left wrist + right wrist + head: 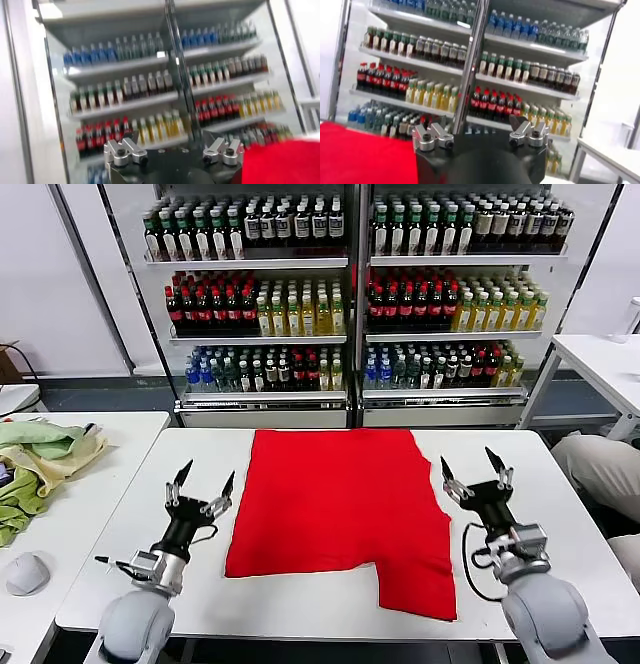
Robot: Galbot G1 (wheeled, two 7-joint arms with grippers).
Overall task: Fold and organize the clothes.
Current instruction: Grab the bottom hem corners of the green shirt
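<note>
I see the bright red cotton T-shirt [340, 514] flat on the white table [560, 484], left gripper [203, 482] and right gripper [477, 472] flanking it, jaws spread

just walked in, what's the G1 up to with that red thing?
It is set up to fold a red T-shirt, which lies flat on the white table and already looks partly folded. Neither gripper touches it. The left gripper hovers open off the shirt's left edge, and the right gripper hovers open off its right edge. Pale green and yellow cloths sit bunched on the side table to the robot's left.
</note>
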